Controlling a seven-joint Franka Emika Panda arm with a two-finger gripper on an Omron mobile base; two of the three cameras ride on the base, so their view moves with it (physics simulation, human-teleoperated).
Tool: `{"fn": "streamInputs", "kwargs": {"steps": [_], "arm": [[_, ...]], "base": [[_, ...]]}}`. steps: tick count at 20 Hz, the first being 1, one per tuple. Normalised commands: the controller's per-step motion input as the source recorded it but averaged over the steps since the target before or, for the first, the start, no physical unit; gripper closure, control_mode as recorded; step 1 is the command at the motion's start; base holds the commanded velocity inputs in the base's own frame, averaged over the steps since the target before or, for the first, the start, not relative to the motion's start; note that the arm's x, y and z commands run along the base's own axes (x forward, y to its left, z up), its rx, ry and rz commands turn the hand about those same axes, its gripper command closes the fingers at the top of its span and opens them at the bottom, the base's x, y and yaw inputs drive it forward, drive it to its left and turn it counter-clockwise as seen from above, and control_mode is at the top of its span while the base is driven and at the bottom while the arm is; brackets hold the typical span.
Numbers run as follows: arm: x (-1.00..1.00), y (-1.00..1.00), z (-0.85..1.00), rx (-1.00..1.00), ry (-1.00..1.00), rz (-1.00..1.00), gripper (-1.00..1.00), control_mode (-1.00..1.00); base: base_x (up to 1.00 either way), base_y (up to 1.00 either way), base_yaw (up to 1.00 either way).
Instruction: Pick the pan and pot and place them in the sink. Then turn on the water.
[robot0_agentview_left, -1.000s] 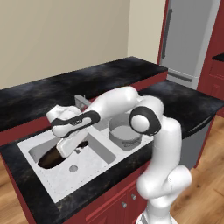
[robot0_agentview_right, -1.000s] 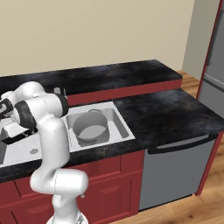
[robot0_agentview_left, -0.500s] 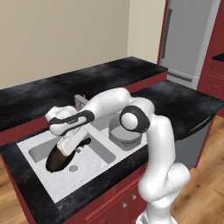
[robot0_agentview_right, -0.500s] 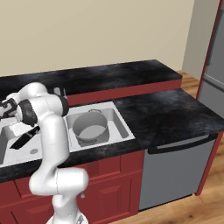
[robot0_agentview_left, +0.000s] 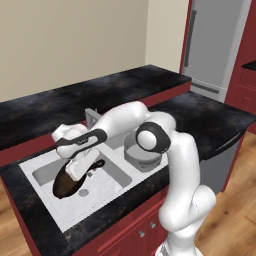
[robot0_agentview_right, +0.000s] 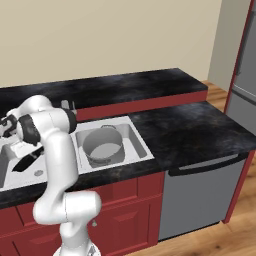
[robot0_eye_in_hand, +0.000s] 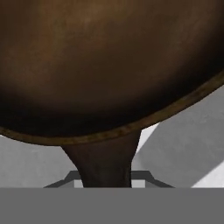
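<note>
Pan lower in sink.
Pan (robot0_agentview_left: 67, 182) now lies tilted in left basin of sink (robot0_agentview_left: 107, 187); arm reaches further left than before.

The arm (robot0_agentview_left: 180, 165) is glossy white, built of thick rounded links with dark grey discs at the joints. A black band (robot0_agentview_left: 82, 140) wraps its slim forearm link near the hand.

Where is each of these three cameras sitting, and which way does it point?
Left base view: behind the arm's left, looking down at the sink; the white arm rises lower right, holding the pan.
Right base view: behind its right; the arm rises lower left.
Hand view: on the hand, along the fingers, at the pan.
Both base views share the sink and pot.
</note>
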Motion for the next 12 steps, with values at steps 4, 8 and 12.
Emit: {"fn": "streamInputs", "kwargs": {"steps": [4, 8, 12], "arm": [[0.25, 0.0, -0.45, 0.12, 0.0, 0.0, 1.0, -1.0], [0.18, 0.0, -0.43, 0.21, 0.0, 0.0, 1.0, -1.0], [0.01, 0.0, -0.5, 0.23, 0.01, 0.06, 1.0, -1.0]], "base": [[0.0, 0.0, 0.0], [0.0, 0.0, 0.0], [0.0, 0.0, 0.0]]}}
